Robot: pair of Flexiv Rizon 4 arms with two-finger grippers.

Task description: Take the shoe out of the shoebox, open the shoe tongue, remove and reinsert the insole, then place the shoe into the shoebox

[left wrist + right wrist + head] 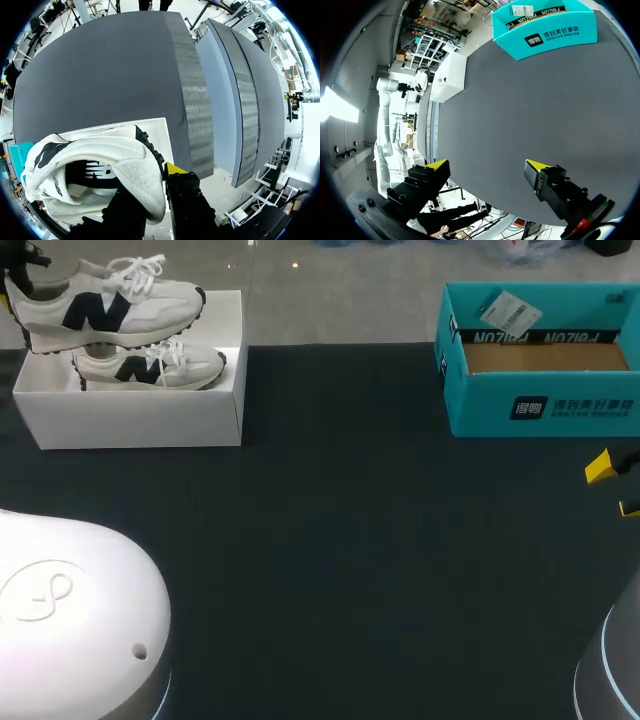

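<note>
The left gripper [150, 192] is clamped on the heel of the shoe [95, 160], which stretches off to one side of the jaws, toe farthest. The white shoebox [161, 131] and a second shoe [150, 366] lie just beneath. The right gripper [487, 167] gapes wide and empty, well apart beside the teal box [545, 30], so the left arm is nearer.

Soft white cloth, fuzzy heel showing on shoe [100, 305]; white shoebox [140, 418] looking smooth matt card; table [350, 540] looking matt, rough.
</note>
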